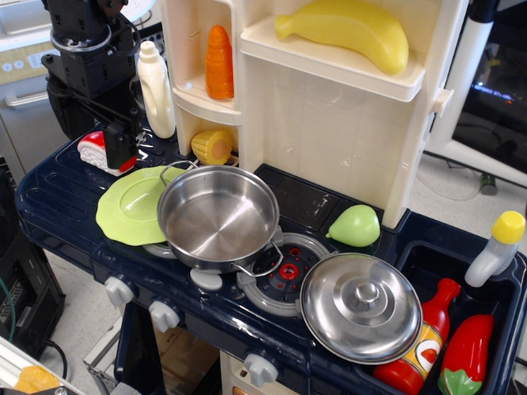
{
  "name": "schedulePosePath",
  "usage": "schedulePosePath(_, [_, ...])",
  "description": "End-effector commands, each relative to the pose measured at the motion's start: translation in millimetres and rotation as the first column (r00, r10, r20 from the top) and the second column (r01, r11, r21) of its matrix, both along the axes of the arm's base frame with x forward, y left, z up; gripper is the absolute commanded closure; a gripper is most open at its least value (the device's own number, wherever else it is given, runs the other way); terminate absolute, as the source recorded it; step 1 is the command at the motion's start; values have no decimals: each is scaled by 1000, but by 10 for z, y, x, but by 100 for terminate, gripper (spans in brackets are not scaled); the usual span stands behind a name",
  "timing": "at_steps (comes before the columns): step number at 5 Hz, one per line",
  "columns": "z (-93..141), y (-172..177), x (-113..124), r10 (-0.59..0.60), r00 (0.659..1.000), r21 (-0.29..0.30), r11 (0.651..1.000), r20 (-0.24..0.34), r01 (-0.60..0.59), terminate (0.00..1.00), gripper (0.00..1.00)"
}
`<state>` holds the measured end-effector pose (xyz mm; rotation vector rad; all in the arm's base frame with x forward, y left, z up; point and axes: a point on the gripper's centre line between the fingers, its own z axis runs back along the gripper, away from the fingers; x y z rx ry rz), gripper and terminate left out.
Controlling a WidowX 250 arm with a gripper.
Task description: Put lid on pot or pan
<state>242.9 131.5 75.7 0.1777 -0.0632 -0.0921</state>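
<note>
The shiny steel pan (216, 218) with two wire loop handles sits open on the left burner of the toy stove, overlapping a light green plate (128, 206). The round steel lid (361, 307) with a small centre knob lies flat at the front right, partly over the right burner and the sink's edge. My black gripper (120, 146) hangs at the back left, far from the lid, just over a red-and-white toy piece (95, 151). Its jaws are open.
A green pear (354, 225) lies behind the lid. The sink (416, 259) holds a ketchup bottle (422, 346), a red pepper (466, 354) and a yellow-capped bottle (496, 248). A carrot (219, 62), corn (212, 146) and banana (350, 31) sit on the cream shelf unit, with a white bottle beside it.
</note>
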Motion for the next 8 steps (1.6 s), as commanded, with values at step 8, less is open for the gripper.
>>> schedulePosePath(8, [-120, -2282, -93, 183, 975, -103, 980, 126, -171, 0, 0])
